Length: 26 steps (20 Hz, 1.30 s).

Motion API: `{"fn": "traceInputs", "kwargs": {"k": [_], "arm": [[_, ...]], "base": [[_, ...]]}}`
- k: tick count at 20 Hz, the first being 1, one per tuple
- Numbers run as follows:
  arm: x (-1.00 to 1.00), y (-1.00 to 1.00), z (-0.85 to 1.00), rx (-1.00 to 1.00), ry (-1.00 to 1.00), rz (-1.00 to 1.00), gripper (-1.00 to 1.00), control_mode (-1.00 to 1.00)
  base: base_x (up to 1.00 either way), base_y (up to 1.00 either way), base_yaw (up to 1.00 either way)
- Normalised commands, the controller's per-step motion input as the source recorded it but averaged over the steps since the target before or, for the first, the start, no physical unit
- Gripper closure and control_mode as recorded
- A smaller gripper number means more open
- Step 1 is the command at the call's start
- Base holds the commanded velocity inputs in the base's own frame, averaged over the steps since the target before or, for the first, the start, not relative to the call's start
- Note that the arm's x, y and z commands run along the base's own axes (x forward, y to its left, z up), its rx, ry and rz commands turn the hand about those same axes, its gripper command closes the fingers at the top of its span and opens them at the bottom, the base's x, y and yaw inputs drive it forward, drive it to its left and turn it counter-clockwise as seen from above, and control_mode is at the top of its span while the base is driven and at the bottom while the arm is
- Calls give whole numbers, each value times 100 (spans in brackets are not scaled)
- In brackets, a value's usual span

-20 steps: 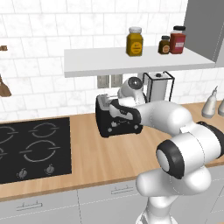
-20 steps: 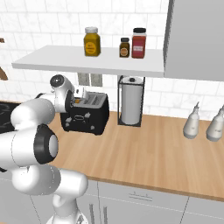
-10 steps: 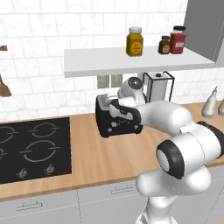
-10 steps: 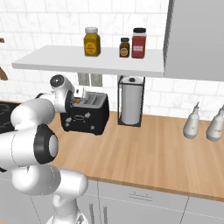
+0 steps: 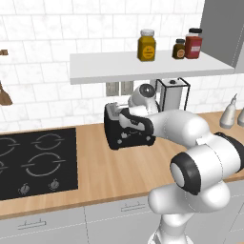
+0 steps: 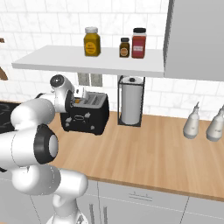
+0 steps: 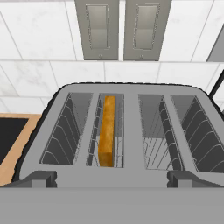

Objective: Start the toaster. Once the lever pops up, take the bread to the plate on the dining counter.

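The black four-slot toaster (image 5: 131, 139) (image 6: 85, 119) stands on the wooden wall counter against the tiles. At a slant from the front, the hand view looks down on its top (image 7: 130, 131). A golden-brown slice of bread (image 7: 106, 131) sits low in the second slot from the left, and its top edge peeks out (image 6: 77, 100). My gripper (image 7: 111, 181) (image 5: 128, 123) (image 6: 70, 104) hovers over the toaster's front edge, open, its fingertips (image 7: 35, 179) wide apart and nothing between them. The lever is too small to tell from the light knobs on the front. The plate and the dining counter are out of view.
A paper-towel holder (image 6: 131, 105) (image 5: 172, 95) stands right of the toaster. A shelf (image 5: 143, 69) with jars hangs low above it. The black hob (image 5: 33, 162) lies to the left. Two pale bottles (image 6: 192, 123) stand far right. Wall sockets (image 7: 118, 28) sit behind the toaster.
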Motion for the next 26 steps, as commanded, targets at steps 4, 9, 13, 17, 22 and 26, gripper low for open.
{"fn": "traceInputs", "kwargs": {"k": [4, 9, 13, 17, 22, 26], "arm": [[0, 0, 0, 0, 0, 0, -100, -100], [0, 0, 0, 0, 0, 0, -100, -100], [0, 0, 0, 0, 0, 0, -100, -100], [0, 0, 0, 0, 0, 0, -100, -100], [0, 0, 0, 0, 0, 0, -100, -100], [0, 0, 0, 0, 0, 0, -100, -100]], "base": [[0, 0, 0], [0, 0, 0], [0, 0, 0], [0, 0, 0], [0, 0, 0], [0, 0, 0]]}}
